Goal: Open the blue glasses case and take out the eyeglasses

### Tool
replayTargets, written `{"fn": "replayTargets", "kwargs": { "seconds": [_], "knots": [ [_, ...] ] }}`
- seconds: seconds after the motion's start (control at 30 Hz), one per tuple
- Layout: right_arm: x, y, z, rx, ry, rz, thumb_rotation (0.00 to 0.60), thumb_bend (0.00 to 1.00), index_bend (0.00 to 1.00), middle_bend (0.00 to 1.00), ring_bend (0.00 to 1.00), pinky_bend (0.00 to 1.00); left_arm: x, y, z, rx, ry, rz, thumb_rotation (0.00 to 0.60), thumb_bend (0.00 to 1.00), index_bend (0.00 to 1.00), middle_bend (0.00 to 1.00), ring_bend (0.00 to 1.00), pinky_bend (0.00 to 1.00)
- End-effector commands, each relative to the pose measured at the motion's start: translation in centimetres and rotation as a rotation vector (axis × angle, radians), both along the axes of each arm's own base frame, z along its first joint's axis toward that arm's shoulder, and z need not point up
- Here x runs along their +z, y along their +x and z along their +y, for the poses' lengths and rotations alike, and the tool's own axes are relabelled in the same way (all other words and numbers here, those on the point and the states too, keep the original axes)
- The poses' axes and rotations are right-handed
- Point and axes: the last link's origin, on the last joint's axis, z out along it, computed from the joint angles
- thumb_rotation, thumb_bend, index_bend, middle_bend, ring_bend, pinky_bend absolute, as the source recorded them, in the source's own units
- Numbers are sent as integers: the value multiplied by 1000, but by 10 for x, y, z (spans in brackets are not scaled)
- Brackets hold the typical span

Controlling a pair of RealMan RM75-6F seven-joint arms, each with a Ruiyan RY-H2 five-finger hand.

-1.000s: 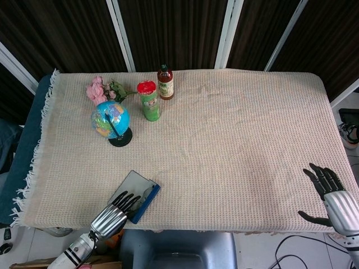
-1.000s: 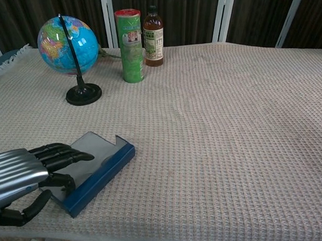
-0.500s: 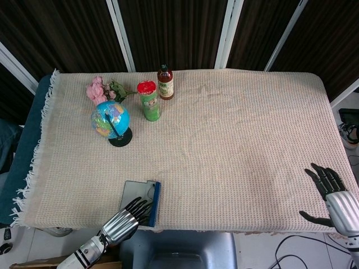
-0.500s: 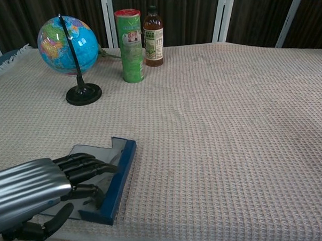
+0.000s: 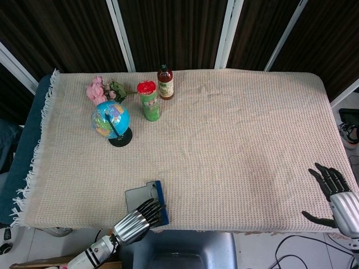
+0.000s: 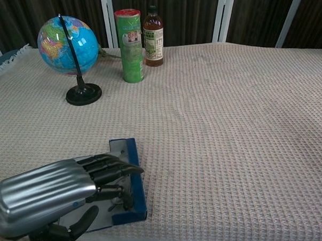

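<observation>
While your left hand's fingers (image 6: 113, 166) lie stretched forward, close together, flat over the blue glasses case (image 5: 147, 200), nothing shows them actually clamping it; the thumb hangs below. The case sits right at the near edge of the table (image 5: 235, 145), left of centre, so there's little cloth behind it and lots of open weave ahead and to the right. The left hand (image 6: 51, 196) comes in low from under that edge. Your right hand (image 5: 336, 196) hovers off the near right corner, fingers spread, holding nothing. The globe (image 5: 110, 119), green can (image 5: 149, 101) and bottle (image 5: 165, 82) stand close together at the far left.
</observation>
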Motion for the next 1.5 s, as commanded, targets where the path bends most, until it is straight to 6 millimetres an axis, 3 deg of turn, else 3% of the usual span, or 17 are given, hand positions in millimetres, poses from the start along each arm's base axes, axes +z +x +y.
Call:
{"fn": "replayTargets", "kwargs": {
  "seconds": [0.03,0.27,0.5,0.87,1.23,1.5],
  "knots": [
    [3,-1,1,1,-10,-7,600,177,0,0,0,0,-4,1,4,10,0,4,600,744,219,0,0,0],
    [7,-2,2,1,-22,-19,600,177,0,0,0,0,-10,2,10,18,13,18,600,727,171,0,0,0],
    [7,-2,3,2,-22,-20,600,177,0,0,0,0,-14,7,13,15,16,12,600,719,57,0,0,0],
    [11,-4,4,-3,-34,-31,600,177,0,0,0,0,-18,14,18,4,16,-4,600,715,14,0,0,0],
    [13,-5,4,-6,-37,-37,600,177,0,0,0,0,-41,44,44,0,46,-45,600,708,0,0,0,0],
    [17,-6,4,-5,-48,-48,600,177,0,0,0,0,-54,48,70,46,100,-27,600,702,0,0,0,0]
  ]
}}
